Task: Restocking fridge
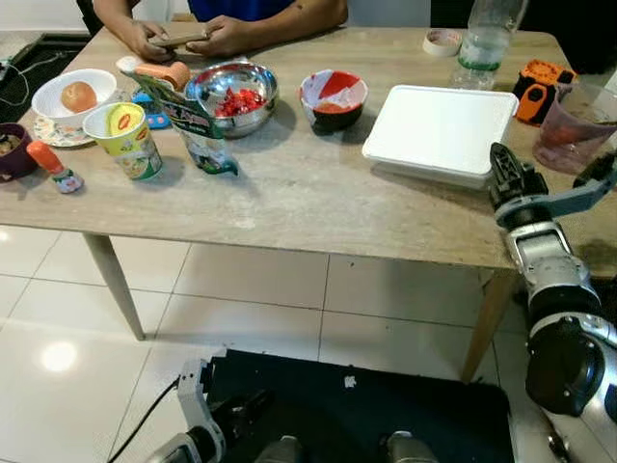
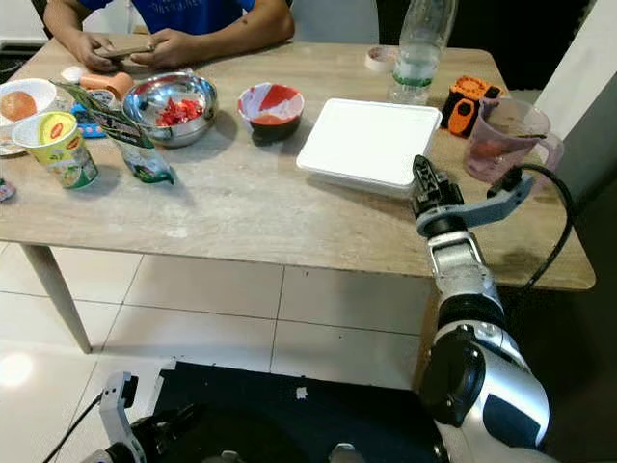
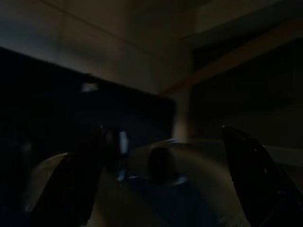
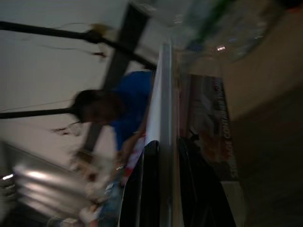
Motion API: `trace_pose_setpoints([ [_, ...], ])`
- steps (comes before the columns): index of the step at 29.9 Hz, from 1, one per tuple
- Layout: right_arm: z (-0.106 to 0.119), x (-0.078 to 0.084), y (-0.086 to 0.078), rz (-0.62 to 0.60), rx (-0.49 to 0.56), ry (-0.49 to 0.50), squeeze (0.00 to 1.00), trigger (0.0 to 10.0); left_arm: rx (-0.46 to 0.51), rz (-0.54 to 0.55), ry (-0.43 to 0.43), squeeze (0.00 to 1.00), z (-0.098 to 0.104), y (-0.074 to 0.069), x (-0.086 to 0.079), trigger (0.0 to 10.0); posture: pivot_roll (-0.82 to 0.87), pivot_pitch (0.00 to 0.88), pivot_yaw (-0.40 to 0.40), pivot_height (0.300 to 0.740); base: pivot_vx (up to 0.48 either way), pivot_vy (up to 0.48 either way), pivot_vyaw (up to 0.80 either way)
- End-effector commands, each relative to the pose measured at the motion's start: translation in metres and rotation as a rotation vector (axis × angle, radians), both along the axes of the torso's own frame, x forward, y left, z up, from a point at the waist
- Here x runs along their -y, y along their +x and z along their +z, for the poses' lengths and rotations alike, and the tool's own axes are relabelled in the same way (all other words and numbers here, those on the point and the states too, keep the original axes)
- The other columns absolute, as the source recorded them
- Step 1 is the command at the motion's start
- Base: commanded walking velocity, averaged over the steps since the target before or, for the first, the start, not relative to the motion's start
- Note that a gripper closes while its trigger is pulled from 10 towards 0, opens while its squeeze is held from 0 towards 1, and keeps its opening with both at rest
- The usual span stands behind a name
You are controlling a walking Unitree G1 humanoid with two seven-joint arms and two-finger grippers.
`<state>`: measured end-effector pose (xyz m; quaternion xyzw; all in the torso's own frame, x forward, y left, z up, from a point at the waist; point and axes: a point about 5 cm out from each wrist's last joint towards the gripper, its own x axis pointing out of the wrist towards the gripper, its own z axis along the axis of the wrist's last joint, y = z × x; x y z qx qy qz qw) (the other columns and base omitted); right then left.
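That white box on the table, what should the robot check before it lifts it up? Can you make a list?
1. Right end effector at the white box: ok, its fingers meet the box's near right edge.
2. Fingers pinching the rim: ok, the right wrist view shows one finger on each side of the white edge.
3. Grip firm enough to lift: cannot tell.
4. Lid closed: ok, it lies flat.
5. Space around the box: not ok, the water bottle and pink cup stand close by.
6. Left end effector idle: ok, it hangs low near the floor.
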<state>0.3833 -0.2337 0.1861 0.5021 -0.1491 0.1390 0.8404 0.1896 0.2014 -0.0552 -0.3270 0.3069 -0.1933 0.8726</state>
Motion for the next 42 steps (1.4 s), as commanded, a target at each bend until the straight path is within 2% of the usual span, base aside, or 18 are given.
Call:
trace_pose_setpoints([
  [1,-0.002,-0.005,-0.003,0.053,0.034,-0.002,0.00,0.0,0.005,-0.008,-0.080,0.00,0.000,-0.004,0.005,10.0,0.05,0.119,0.009,0.740,0.000,0.000,0.00],
  [8,-0.005,-0.011,-0.006,0.101,0.068,0.004,0.00,0.0,0.069,-0.066,-0.198,0.00,0.010,0.005,0.011,10.0,0.06,0.120,0.011,0.740,0.000,0.000,0.00],
  [12,-0.006,-0.012,-0.007,0.099,0.061,-0.001,0.00,0.0,0.085,-0.080,-0.217,0.00,0.013,0.007,0.013,10.0,0.05,0.122,0.013,0.740,0.000,0.000,0.00],
  [16,-0.013,-0.014,-0.006,0.090,-0.010,-0.081,0.00,0.0,0.088,-0.085,-0.221,0.00,0.013,0.008,0.013,10.0,0.05,0.122,0.013,0.740,0.000,0.000,0.00],
  [20,-0.033,-0.013,-0.006,0.047,-0.171,-0.155,0.00,0.0,0.074,-0.086,-0.226,0.00,0.011,0.005,0.016,10.0,0.05,0.125,0.013,0.740,0.000,0.000,0.00],
  [22,-0.038,-0.013,-0.007,0.046,-0.208,-0.165,0.00,0.0,0.071,-0.086,-0.228,0.00,0.010,0.004,0.016,10.0,0.05,0.124,0.012,0.740,0.000,0.000,0.00],
  [23,-0.045,-0.014,-0.008,0.052,-0.250,-0.209,0.00,0.0,0.067,-0.088,-0.230,0.00,0.009,0.002,0.017,10.0,0.05,0.125,0.010,0.740,0.000,0.000,0.00],
  [27,-0.049,-0.016,-0.009,0.071,-0.269,-0.222,0.00,0.0,0.063,-0.088,-0.232,0.00,0.009,0.001,0.017,10.0,0.05,0.125,0.011,0.740,0.000,0.000,0.00],
  [31,-0.058,-0.024,-0.012,0.115,-0.314,-0.288,0.00,0.0,0.049,-0.082,-0.234,0.00,0.007,-0.001,0.019,10.0,0.04,0.125,0.011,0.740,0.000,0.000,0.00],
  [33,-0.065,-0.024,-0.013,0.100,-0.365,-0.307,0.00,1.2,0.040,-0.073,-0.232,0.00,0.006,-0.002,0.018,10.0,0.04,0.125,0.011,0.740,0.000,0.000,0.00],
  [34,-0.068,-0.024,-0.014,0.087,-0.383,-0.310,0.00,4.6,0.036,-0.068,-0.229,0.00,0.005,-0.003,0.018,10.0,0.04,0.124,0.011,0.740,0.000,0.000,0.00],
  [35,-0.068,-0.024,-0.014,0.087,-0.383,-0.310,0.00,4.6,0.036,-0.068,-0.229,0.00,0.005,-0.003,0.018,10.0,0.04,0.124,0.011,0.740,0.000,0.000,0.00],
  [36,-0.070,-0.023,-0.014,0.071,-0.405,-0.302,0.00,10.0,0.033,-0.062,-0.226,0.00,0.005,-0.003,0.018,10.0,0.04,0.124,0.012,0.740,0.000,0.000,0.00],
  [37,-0.071,-0.022,-0.014,0.057,-0.414,-0.287,0.19,10.0,0.029,-0.053,-0.223,0.00,0.004,-0.004,0.017,10.0,0.04,0.125,0.012,0.740,0.000,0.000,0.00],
  [39,-0.072,-0.021,-0.014,0.048,-0.419,-0.277,0.19,10.0,0.027,-0.047,-0.221,0.00,0.004,-0.004,0.016,10.0,0.05,0.125,0.011,0.740,0.000,0.000,0.00],
  [40,-0.072,-0.021,-0.014,0.039,-0.426,-0.270,0.42,10.0,0.026,-0.042,-0.220,0.00,0.004,-0.004,0.016,10.0,0.05,0.125,0.011,0.740,0.000,0.000,0.00],
  [41,-0.072,-0.020,-0.014,0.034,-0.430,-0.267,0.42,10.0,0.026,-0.040,-0.219,0.00,0.004,-0.004,0.015,10.0,0.05,0.125,0.011,0.740,0.000,0.000,0.00],
  [42,-0.070,-0.020,-0.014,0.034,-0.412,-0.263,0.76,10.0,0.024,-0.035,-0.217,0.00,0.003,-0.005,0.014,10.0,0.05,0.126,0.010,0.740,0.000,0.000,0.00],
])
